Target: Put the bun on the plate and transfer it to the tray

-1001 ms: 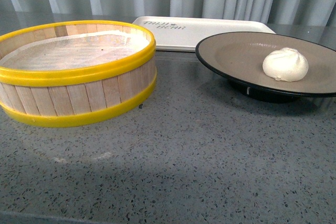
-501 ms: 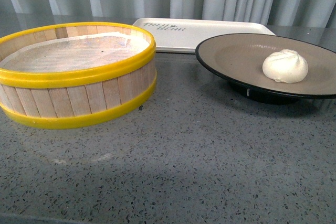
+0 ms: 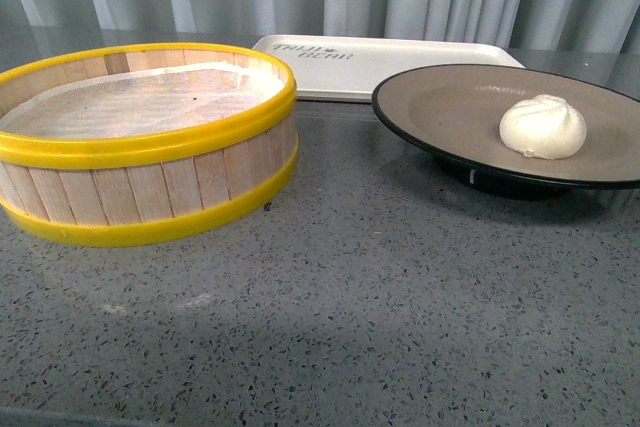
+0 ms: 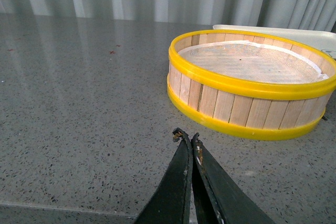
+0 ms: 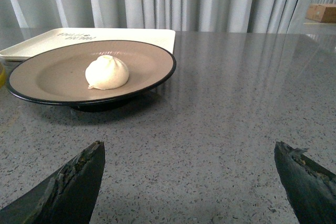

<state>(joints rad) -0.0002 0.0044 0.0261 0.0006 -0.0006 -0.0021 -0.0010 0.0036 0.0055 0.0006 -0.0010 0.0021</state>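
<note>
The small round white steamed bun [image 3: 543, 126] with its pleated top sits inside the wide shallow taupe-brown plate with a black rim [image 3: 440, 107], toward the plate's right side in the front view. The plate stands on the grey speckled stone table [image 3: 400, 297], just in front of the flat cream-white rectangular plastic tray [image 3: 400, 62]. To the plate's left, near but apart, stands the yellow-rimmed wooden steamer basket [image 3: 150, 187], paper-lined. The right gripper [image 5: 189, 145] hangs spread wide facing the plate, holding nothing. The left gripper [image 4: 187, 136] has its tips pressed together, empty, near the basket.
</note>
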